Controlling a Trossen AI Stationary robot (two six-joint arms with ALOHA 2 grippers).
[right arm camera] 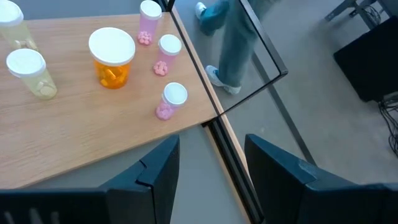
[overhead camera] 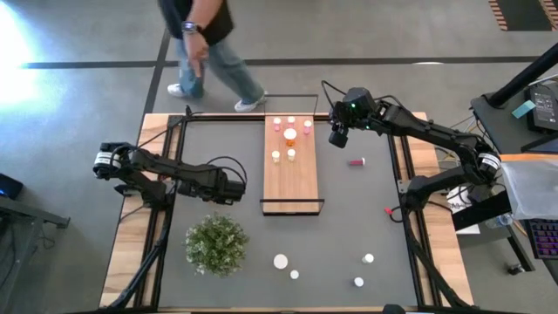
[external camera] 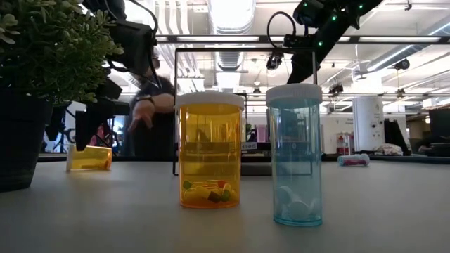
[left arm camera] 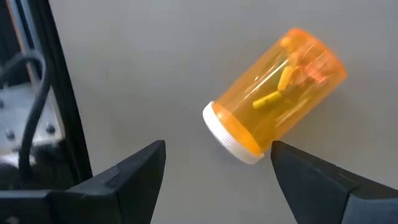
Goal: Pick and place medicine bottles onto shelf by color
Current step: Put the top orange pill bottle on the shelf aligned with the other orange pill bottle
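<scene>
My left jaws (left arm camera: 214,171) are apart, just short of the orange bottle (left arm camera: 277,93) lying on the table (overhead camera: 366,209), ready to grab it. My right jaws (right arm camera: 208,165), apart and empty, hang beside the shelf (overhead camera: 292,179) at three o'clock.

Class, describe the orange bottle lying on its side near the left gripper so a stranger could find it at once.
Start at the bushy green plant on the dark table mat, then look to the open left gripper just beyond it, beside the wooden shelf. Right ahead of that gripper is the orange bottle: unlike the upright bottles on the shelf, it lies tipped over on the mat, white cap toward the gripper.
</scene>
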